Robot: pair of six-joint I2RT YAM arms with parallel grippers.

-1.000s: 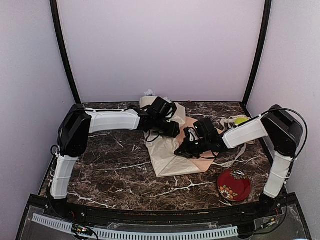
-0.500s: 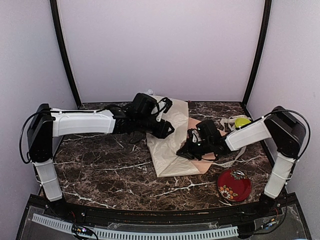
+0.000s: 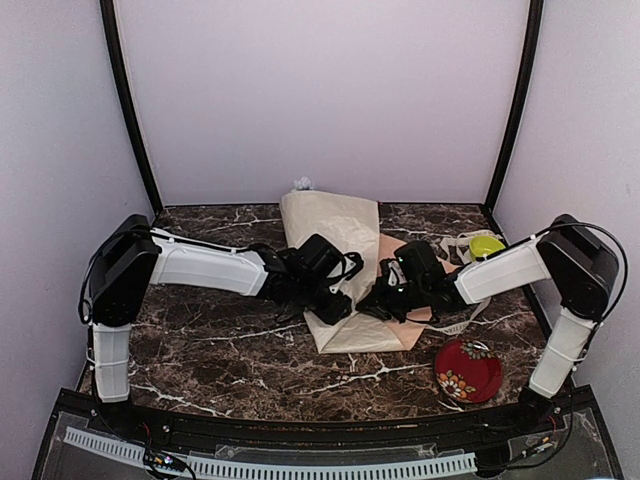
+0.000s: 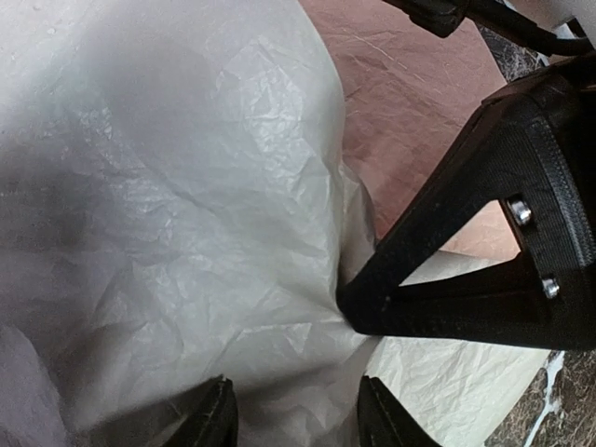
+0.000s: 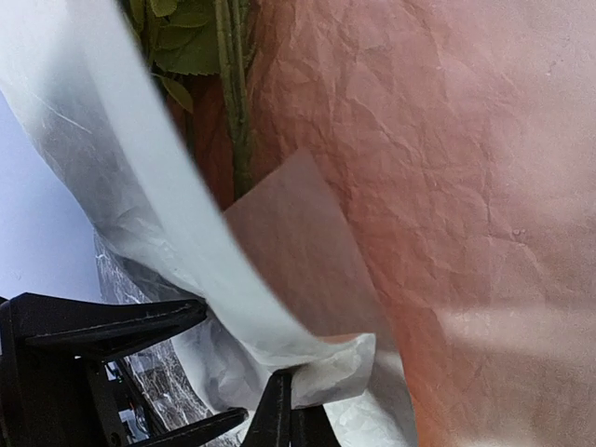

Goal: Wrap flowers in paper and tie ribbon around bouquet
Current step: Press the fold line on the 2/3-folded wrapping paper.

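At the middle of the dark brown, white-veined marble table (image 3: 220, 345) lies the large, crinkled cream-beige sheet of paper (image 3: 335, 225). It is folded over on itself, so its cream face is on top and its peach face shows along the right side. The paper serves as the wrap. In the right wrist view the thin green stems and leaves of the flowers (image 5: 233, 102) lie inside the fold on the peach face, under the lifted cream flap. From above only one white bloom pokes out at the far end of the sheet, and the other blooms are hidden. The right gripper (image 5: 291, 414) has its fingers pressed together, clamped on the edge of the cream flap at the near right part of the paper. The left gripper (image 4: 293, 424) is just beside it, low over the cream layer. Its fingers (image 4: 216, 419) stand apart with a crumpled ridge of paper between them. Their tips are in view at the frame edge, but whether the pads touch the sheet cannot be told. The narrow cream-white fabric ribbon (image 3: 455, 243) lies in loose loops right of the paper, partly hidden beneath the right arm. Next to it is a lime-green round object (image 3: 487, 243), too small to identify. A round red plate (image 3: 482, 362) with a flower pattern stands near the right arm's base, apart from the paper.
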